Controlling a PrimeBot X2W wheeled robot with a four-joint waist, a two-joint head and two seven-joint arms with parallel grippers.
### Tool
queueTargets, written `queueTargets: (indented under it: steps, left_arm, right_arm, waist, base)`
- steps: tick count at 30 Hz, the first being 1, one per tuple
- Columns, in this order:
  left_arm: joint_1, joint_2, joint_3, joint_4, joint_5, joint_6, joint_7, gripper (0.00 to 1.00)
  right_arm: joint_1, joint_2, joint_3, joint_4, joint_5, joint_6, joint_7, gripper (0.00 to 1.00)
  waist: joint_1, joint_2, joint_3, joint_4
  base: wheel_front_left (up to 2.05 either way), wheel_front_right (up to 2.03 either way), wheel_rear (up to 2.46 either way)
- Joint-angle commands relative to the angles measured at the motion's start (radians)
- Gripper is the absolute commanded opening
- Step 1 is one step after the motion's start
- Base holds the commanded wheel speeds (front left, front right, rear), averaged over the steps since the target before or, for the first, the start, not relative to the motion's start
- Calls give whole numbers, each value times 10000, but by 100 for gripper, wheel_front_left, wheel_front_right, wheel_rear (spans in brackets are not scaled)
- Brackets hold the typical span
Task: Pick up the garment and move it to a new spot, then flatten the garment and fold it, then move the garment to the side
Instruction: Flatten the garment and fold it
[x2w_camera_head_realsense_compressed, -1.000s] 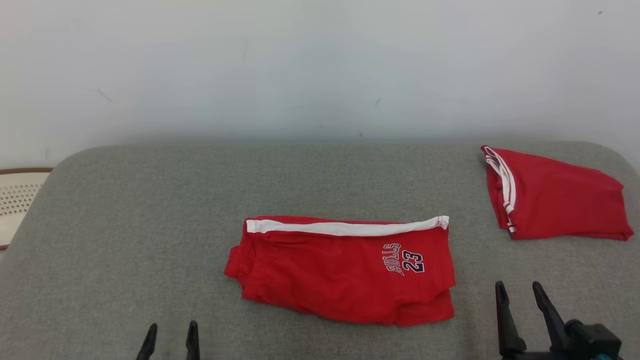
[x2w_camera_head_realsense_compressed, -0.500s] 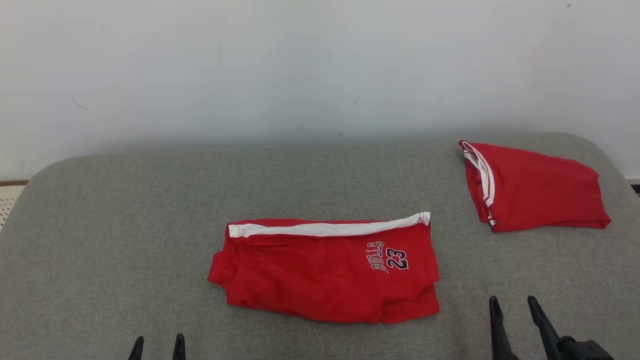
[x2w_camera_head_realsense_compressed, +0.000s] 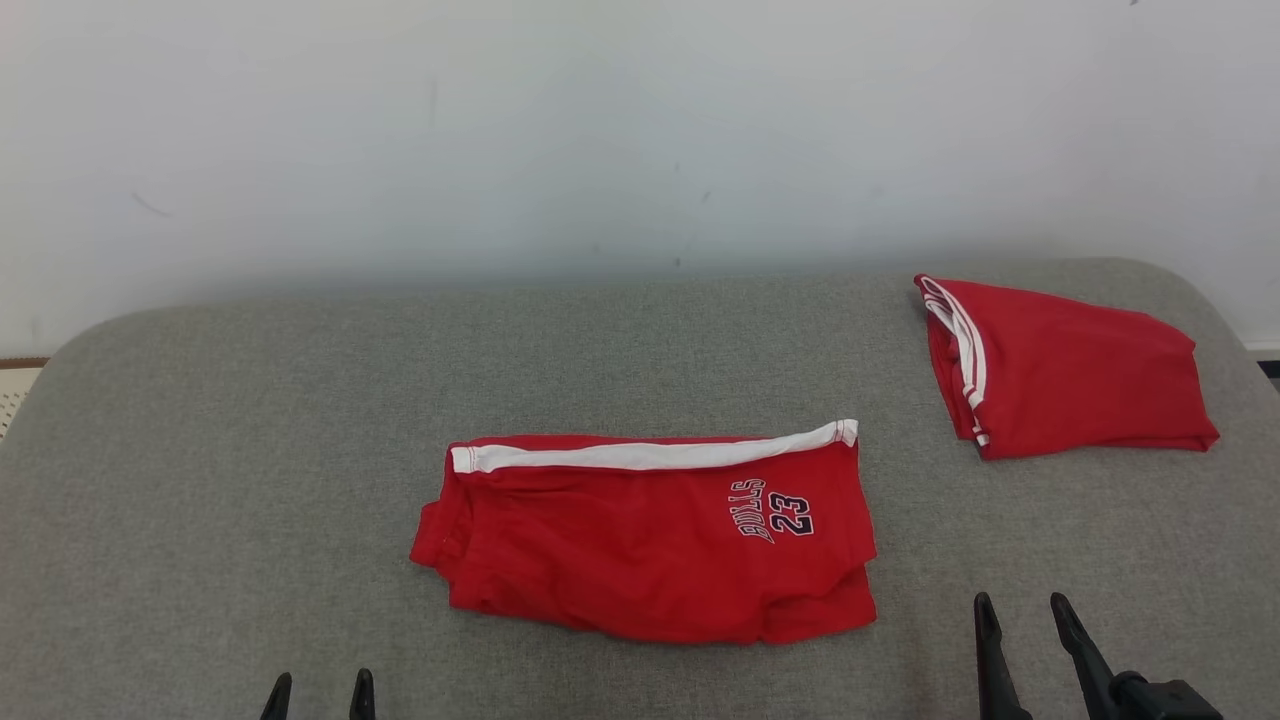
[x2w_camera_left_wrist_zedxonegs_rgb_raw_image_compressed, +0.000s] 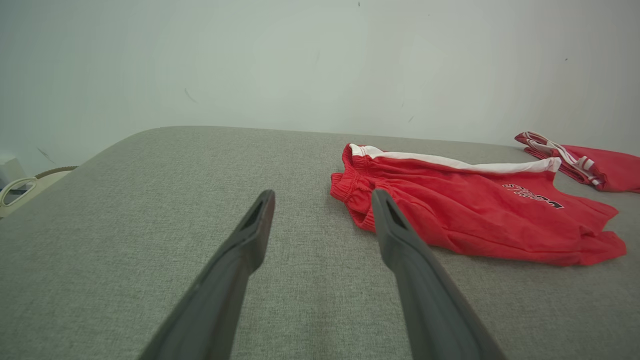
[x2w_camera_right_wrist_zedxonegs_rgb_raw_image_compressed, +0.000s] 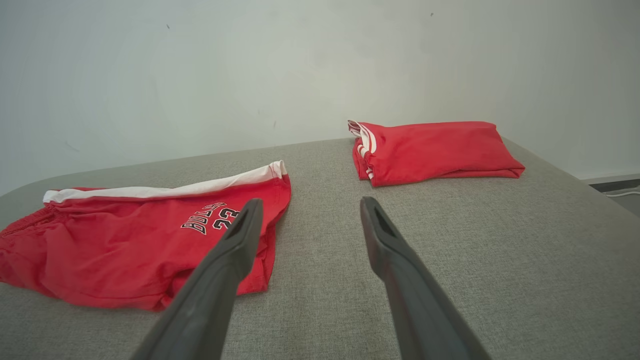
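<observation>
My left gripper (x2w_camera_head_realsense_compressed: 320, 683) and right gripper (x2w_camera_head_realsense_compressed: 1021, 603) hang spread and empty above the grey padded surface (x2w_camera_head_realsense_compressed: 250, 450), with the folded red Bulls 23 shorts (x2w_camera_head_realsense_compressed: 640, 550) lying ahead between them and another folded red garment (x2w_camera_head_realsense_compressed: 1070, 370) farther ahead of my right.

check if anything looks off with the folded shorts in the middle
Slightly: on the red shorts a lower layer sticks out at the near right corner, and the left end is bunched. Nothing else stands out.

Shorts (x2w_camera_head_realsense_compressed: 620, 570) are showing red, with a white band (x2w_camera_head_realsense_compressed: 650, 456) and dark "BULLS 23" lettering (x2w_camera_head_realsense_compressed: 775, 510); second garment (x2w_camera_head_realsense_compressed: 1090, 370) is showing red with white stripes (x2w_camera_head_realsense_compressed: 968, 345); surface (x2w_camera_head_realsense_compressed: 250, 450) is looking grey, wall (x2w_camera_head_realsense_compressed: 600, 130) white
</observation>
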Motion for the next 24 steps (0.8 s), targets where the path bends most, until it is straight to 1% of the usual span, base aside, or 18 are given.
queueTargets:
  steps: [1, 12, 15, 20, 24]
  left_arm:
    - [-43, 23, 40, 35, 61, 0, -35, 100]
    - [-24, -21, 4, 27, 53, -28, -35, 100]
    - [-48, -36, -20, 43, 35, -37, -35, 100]
    - [-138, -63, -150, 145, 12, -99, -35, 100]
    - [-181, -81, -231, 217, 6, -166, -35, 100]
  right_arm:
    - [30, 32, -16, 5, -67, 0, 33, 100]
    - [29, 66, -101, 69, -60, 0, 137, 100]
    - [-80, 75, -151, 136, 158, 0, 212, 100]
    - [-505, -160, -124, 456, 380, 0, 424, 100]
    - [-1312, -463, 66, 1069, 695, 0, 717, 100]
  waist:
    - [0, 0, 6, -4]
    - [0, 0, 17, 2]
    - [0, 0, 21, 32]
    - [0, 0, 39, 234]
    - [0, 0, 81, 446]
  base:
    - [0, 0, 0]
    - [0, 0, 0]
    - [0, 0, 0]
    - [0, 0, 0]
    - [0, 0, 0]
